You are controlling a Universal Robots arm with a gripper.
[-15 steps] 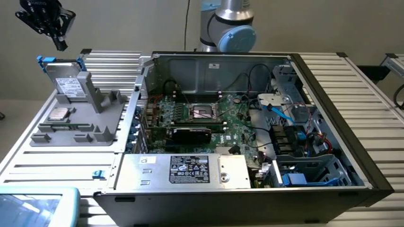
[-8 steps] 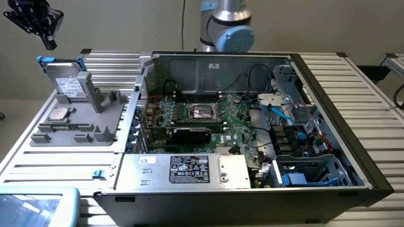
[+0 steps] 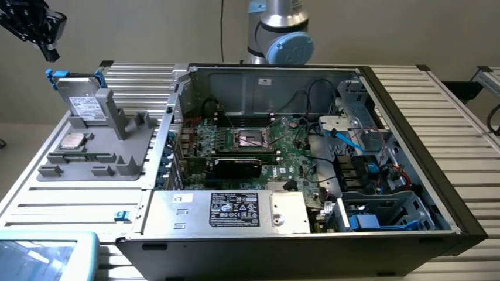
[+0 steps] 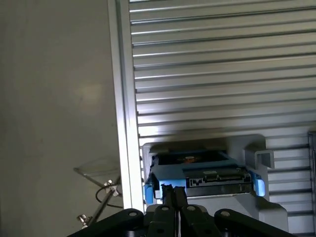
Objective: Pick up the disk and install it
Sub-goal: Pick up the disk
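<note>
The disk [image 3: 82,96], a silver-grey hard drive with a white label and blue rails, stands on edge in the grey fixture [image 3: 117,158] at the exterior view's left. My black gripper [image 3: 48,51] hangs in the air above and slightly to the exterior view's left of the disk, not touching it. The wrist view looks down on the disk's [image 4: 202,173] connector edge and blue tabs. There my gripper [image 4: 173,193] has its two fingers pressed together, shut on nothing.
An open computer case [image 3: 437,170] fills the middle of the ribbed table [image 3: 70,205], with its motherboard [image 3: 250,146], a silver box with a black label [image 3: 234,211] and a drive cage [image 3: 387,213]. A small processor chip [image 3: 74,140] lies on the fixture. The arm's base [image 3: 280,35] stands behind the case.
</note>
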